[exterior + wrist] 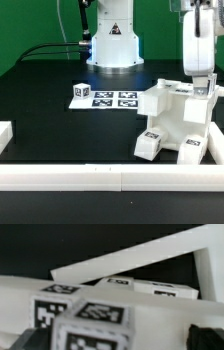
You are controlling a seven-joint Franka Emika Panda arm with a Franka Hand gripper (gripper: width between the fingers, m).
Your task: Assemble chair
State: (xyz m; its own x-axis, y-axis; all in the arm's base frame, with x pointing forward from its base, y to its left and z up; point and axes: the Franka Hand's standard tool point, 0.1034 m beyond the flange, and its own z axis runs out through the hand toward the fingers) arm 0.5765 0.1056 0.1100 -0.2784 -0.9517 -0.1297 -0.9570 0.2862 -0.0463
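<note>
In the exterior view, a black table (50,120) fills most of the scene, with a green backdrop (30,25) behind it and the arm's white base (112,45) standing at the far edge, a dark cable running off from it toward the exterior view's left. A long white border rail (110,178) runs along the near edge of the table, with short white blocks rising at both ends. Taking the marker board (106,98) as the landmark: it lies flat on the black surface just in front of the base, and a small white tagged cube (81,91) sits at its end toward the exterior view's left. The chair (178,122), partly built from white blocky pieces with tags on its near faces, stands to the exterior view's right of the marker board and nearer the rail, close against it. The gripper (203,88) hangs over the chair's upper part, its fingers apart and clasping nothing that can be made out. In the wrist view, the chair (100,308) fills the lower picture with white slabs and tagged blocks, black table (60,243) beyond; two dark fingertips show at the lower corners, clear of the white pieces, so the pincer looks released.
</note>
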